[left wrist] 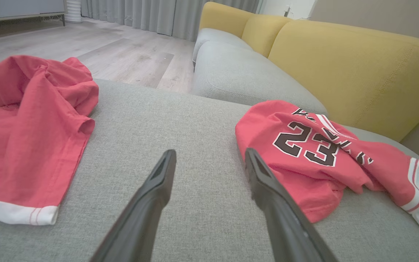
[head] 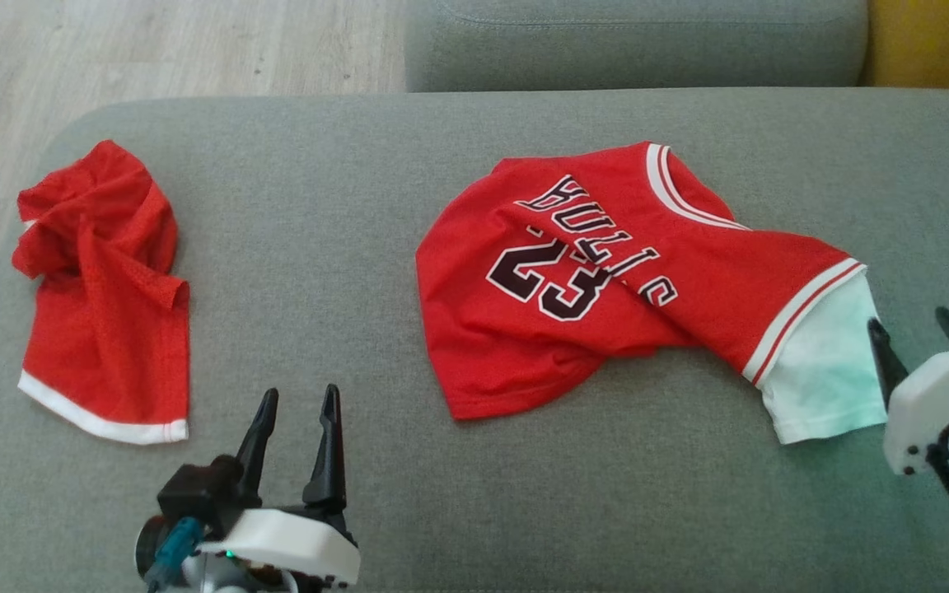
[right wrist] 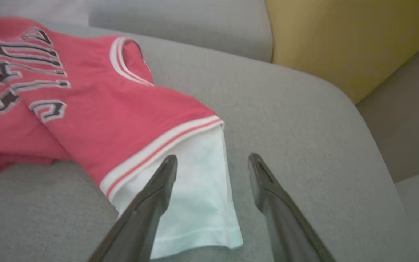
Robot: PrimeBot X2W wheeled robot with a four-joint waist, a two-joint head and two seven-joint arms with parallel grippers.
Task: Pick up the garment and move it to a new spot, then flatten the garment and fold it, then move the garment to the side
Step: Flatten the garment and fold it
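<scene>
The jersey is found crumpled on the grey seat cushion, right of centre, and is judged to be the garment concerned. Its long axis is noted as running left to right, from the red hem at near centre to the white sleeve at the near right. The right gripper is recorded with fingers parted and nothing held. The sleeve's edge lies under its left finger, but contact cannot be confirmed. The left gripper is likewise parted and empty at the near left, with the jersey's hem off to its right and the red shorts to its left. The right arm is assessed as nearer, so a pick at the sleeve end is indicated.
</scene>
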